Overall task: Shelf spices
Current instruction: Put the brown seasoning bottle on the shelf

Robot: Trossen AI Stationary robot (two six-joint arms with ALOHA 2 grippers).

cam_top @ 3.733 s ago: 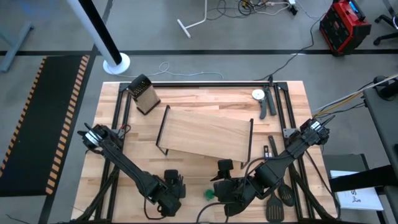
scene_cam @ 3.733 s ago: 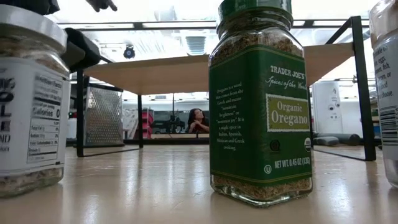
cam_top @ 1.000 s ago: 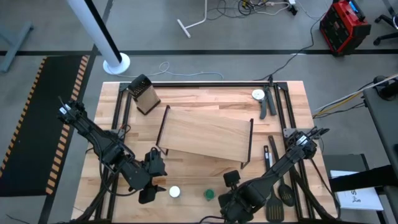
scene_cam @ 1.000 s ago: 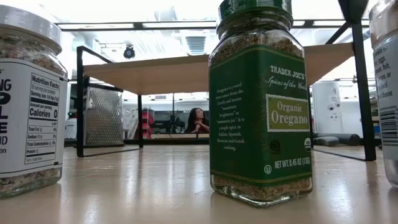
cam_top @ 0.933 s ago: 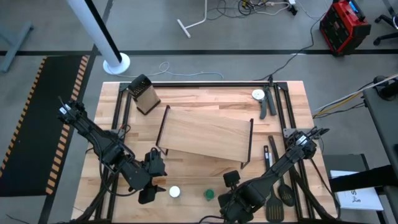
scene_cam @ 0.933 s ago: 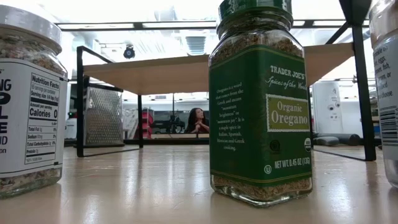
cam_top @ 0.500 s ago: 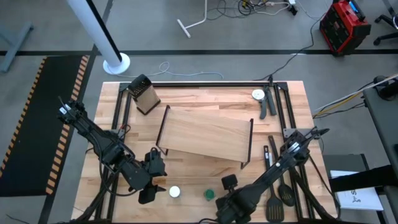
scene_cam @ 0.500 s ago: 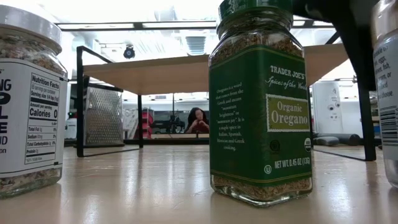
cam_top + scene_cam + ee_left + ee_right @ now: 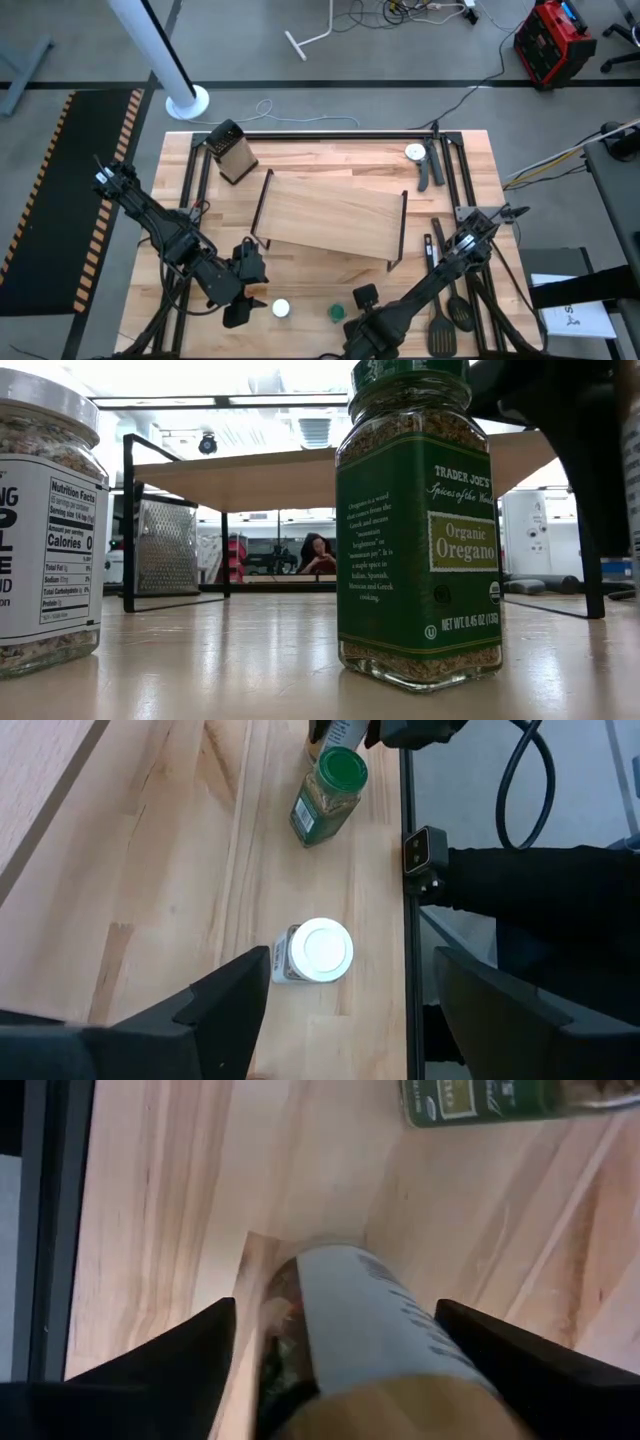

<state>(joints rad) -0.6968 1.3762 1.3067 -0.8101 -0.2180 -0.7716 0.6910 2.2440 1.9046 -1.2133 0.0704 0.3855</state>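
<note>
My right hand point(image 9: 330, 1380) sits low at the near edge of the desk point(image 9: 330, 160), fingers spread on either side of a tan-lidded jar point(image 9: 370, 1350) with a pale label; whether the fingers touch it I cannot tell, and the jar's base meets the wood. Just beside it stands the green oregano jar point(image 9: 418, 525), upright on the desk, its green lid point(image 9: 341, 768) showing in the left wrist view. My left hand point(image 9: 340, 990) hovers open above the white-lidded jar point(image 9: 315, 951), which stands upright near the desk's front edge, apart from the green jar. The shelf point(image 9: 332, 215) stands mid-desk, behind all the jars, its board bare. A box grater point(image 9: 231, 150) stands at the far left corner; a white dial-faced object point(image 9: 416, 153) lies at the far right.
</note>
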